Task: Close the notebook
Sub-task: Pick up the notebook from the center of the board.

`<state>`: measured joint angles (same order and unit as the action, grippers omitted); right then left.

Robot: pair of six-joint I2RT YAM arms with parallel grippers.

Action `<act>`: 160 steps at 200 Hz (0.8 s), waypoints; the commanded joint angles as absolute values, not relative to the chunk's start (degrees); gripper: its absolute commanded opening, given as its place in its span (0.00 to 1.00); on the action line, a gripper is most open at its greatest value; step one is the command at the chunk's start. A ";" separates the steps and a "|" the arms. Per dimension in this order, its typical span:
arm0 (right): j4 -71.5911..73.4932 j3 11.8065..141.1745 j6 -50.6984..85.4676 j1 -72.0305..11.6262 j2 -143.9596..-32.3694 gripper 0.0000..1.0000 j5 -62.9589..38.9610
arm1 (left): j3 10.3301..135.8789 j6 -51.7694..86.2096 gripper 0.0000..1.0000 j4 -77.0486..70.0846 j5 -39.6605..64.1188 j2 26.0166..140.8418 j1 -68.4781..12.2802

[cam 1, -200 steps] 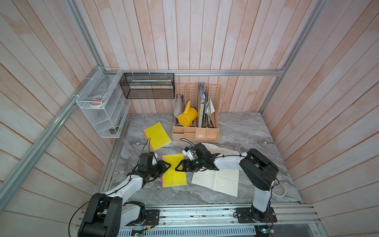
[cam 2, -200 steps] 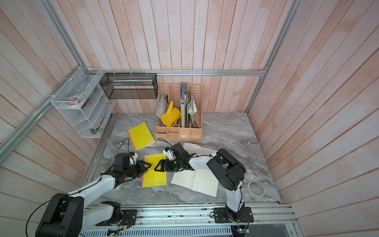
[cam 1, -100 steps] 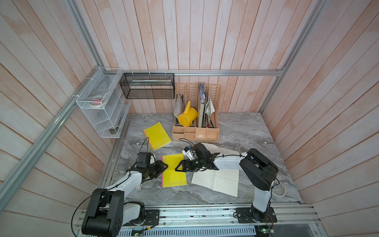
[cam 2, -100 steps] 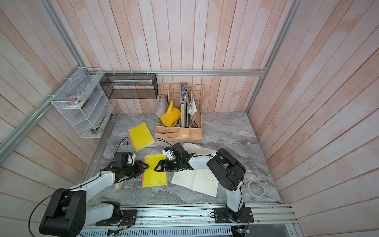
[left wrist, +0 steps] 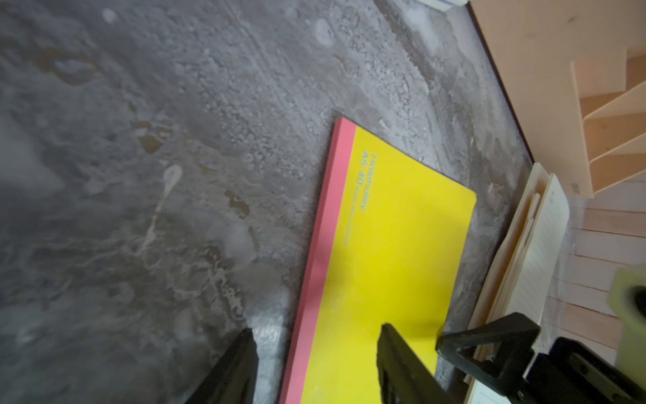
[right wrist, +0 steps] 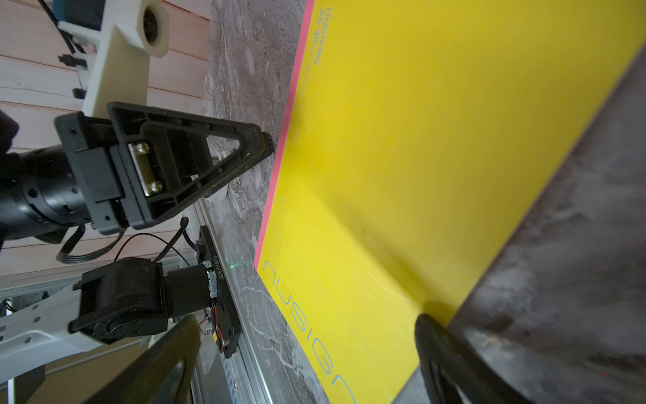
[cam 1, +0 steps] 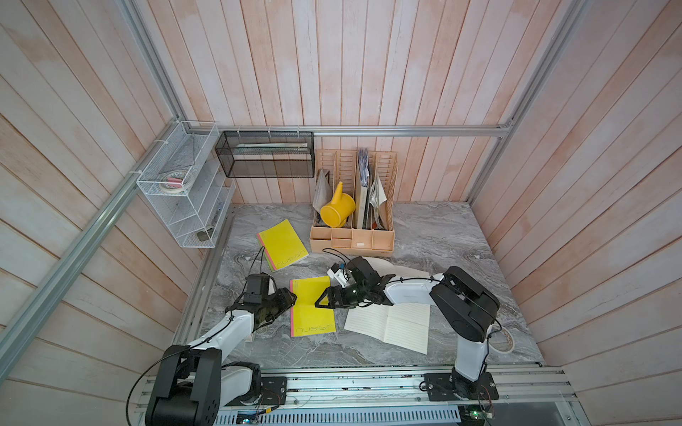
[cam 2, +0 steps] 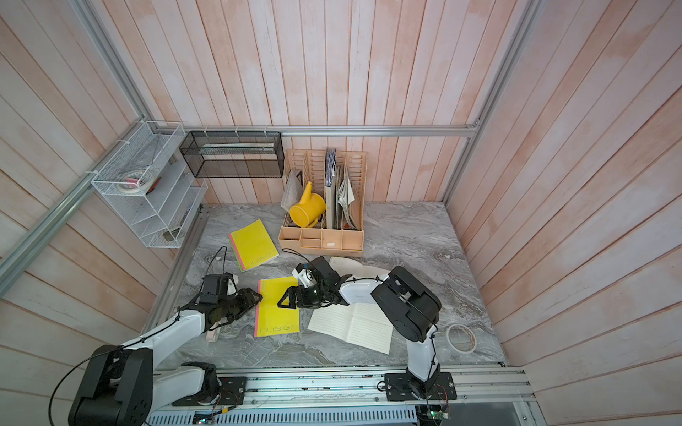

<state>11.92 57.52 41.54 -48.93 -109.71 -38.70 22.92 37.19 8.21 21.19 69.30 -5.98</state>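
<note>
Yellow notebook (right wrist: pixel 437 157) cover w/ "nusign", "A5 40".

— Anything different from 1 second ago?

— Only the left arm (cam 1: pixel 236 328). The left gripper (cam 1: pixel 289 298) has spread its jaws wider (they stood closer together before), right by the pink spine of the yellow notebook (cam 1: pixel 312 310).

— And the arm itself?

— Its forearm has swung slightly away from the notebook, so a small pale piece (cam 1: pixel 251 336) on the table (cam 1: pixel 424 236), hidden under it 1 second ago, now shows beside it.
</note>
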 commanded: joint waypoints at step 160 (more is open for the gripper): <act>15.29 54.37 43.17 -48.42 -116.37 0.98 -39.43 | 12.86 49.44 0.58 -14.80 42.92 61.18 -5.71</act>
